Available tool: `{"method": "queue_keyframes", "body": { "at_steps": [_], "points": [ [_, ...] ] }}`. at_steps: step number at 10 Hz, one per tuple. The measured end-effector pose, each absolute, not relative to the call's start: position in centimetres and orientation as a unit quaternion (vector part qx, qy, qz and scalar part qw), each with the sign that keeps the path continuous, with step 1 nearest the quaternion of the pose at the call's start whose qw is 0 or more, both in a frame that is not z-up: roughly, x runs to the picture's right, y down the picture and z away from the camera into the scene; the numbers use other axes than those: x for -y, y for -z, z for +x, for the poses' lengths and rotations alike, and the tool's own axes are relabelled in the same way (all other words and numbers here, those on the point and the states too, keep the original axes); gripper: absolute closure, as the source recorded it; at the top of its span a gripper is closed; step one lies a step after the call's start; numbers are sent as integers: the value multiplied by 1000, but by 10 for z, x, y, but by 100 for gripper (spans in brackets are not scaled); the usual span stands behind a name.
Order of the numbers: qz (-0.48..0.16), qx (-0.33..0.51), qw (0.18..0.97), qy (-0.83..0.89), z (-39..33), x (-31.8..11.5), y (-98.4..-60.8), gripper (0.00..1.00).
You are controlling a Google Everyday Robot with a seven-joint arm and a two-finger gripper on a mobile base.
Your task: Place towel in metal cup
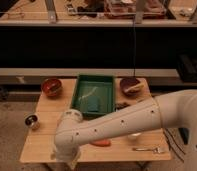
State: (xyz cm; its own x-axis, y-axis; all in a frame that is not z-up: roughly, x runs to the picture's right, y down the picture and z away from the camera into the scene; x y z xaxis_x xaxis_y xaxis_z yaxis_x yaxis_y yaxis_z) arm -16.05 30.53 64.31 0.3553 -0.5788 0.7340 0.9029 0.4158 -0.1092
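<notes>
The metal cup [31, 121] is small and shiny and stands upright at the table's left edge. The towel is hidden. My white arm [107, 127] sweeps from the right across the table's front, and its bend [69, 131] hangs over the front-left part of the table. The gripper's fingertips show beneath that bend, low at the front-left corner and to the right of the metal cup.
A green tray [106, 80] holding a flat teal rectangle [93, 104] sits at the table's back middle. Left of it is a red bowl [52, 87], right of it a brown bowl [130, 86]. An orange-red stick [102, 143] and a metal utensil [147, 148] lie near the front edge.
</notes>
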Motion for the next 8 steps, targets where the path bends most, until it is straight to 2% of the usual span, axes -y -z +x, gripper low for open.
{"method": "queue_keyframes", "body": {
  "at_steps": [3, 5, 8],
  "points": [
    [-263, 278, 792, 476, -169, -309, -663, 35],
    [-267, 256, 797, 478, -174, -317, -689, 35],
    [-270, 242, 806, 468, -174, -304, -717, 35]
  ]
}}
